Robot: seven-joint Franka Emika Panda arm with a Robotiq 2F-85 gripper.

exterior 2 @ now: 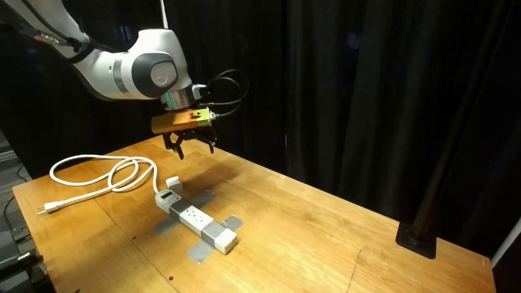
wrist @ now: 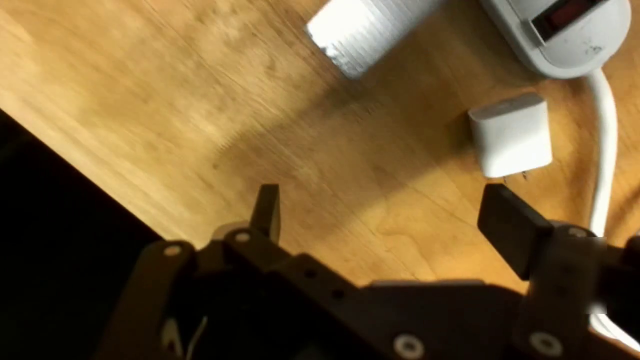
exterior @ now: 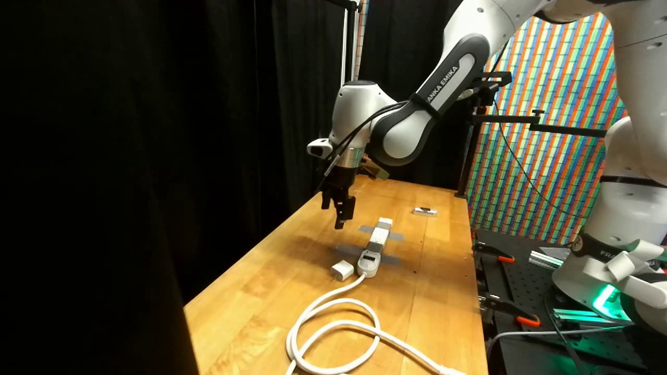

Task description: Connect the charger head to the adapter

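The charger head, a small white block, lies on the table beside the switch end of the adapter; it shows in both exterior views [exterior: 342,270] [exterior 2: 174,183] and at upper right in the wrist view [wrist: 512,137], prongs toward the picture's bottom. The adapter, a long whitish power strip, is taped to the table in both exterior views [exterior: 379,235] [exterior 2: 196,219]. Only its switch end [wrist: 580,35] shows in the wrist view. My gripper [exterior: 332,216] [exterior 2: 197,154] [wrist: 382,200] is open and empty above the table, with the charger head off beyond its right finger in the wrist view.
A coiled white cable [exterior: 376,333] [exterior 2: 103,157] runs from the adapter's switch end. Grey tape [exterior 2: 201,250] crosses the strip. A small silver-white object [exterior: 424,211] lies farther along the table. A black stand base [exterior 2: 415,240] and orange-tipped clamps [exterior: 527,321] sit at the table's edges.
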